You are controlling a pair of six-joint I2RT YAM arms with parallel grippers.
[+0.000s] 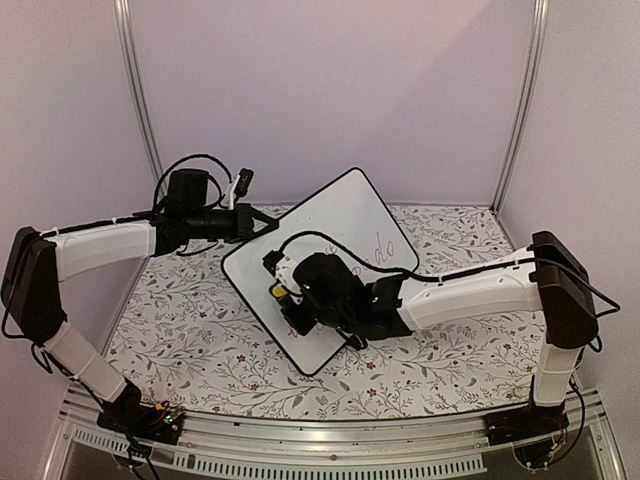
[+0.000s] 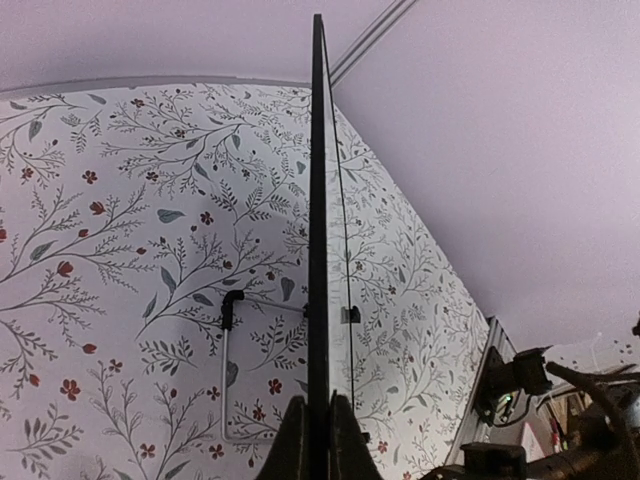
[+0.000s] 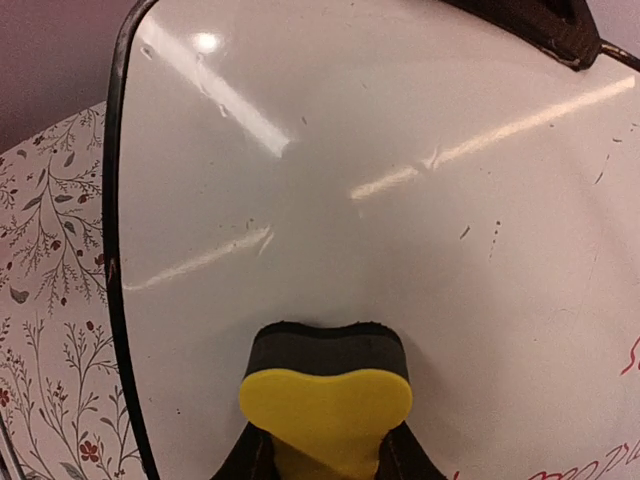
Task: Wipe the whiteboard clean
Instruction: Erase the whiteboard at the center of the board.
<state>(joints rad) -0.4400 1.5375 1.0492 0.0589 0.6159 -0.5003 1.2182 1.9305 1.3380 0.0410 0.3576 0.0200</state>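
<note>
Bench: floral-print top, spans lower half of frame. Whiteboard at centre, tilted; contact with bench unclear.

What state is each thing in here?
whiteboard: edge clamped, mostly clean, some red writing remains.
left tool: shut on whiteboard edge.
eraser: gripped, black pad against whiteboard face.
right tool: shut on eraser.

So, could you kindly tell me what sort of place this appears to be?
Probably a robot test booth: the left arm and right arm bolted to a metal rail, plain pale walls with metal corner posts closing it in, and a floral cloth as the work surface.
</note>
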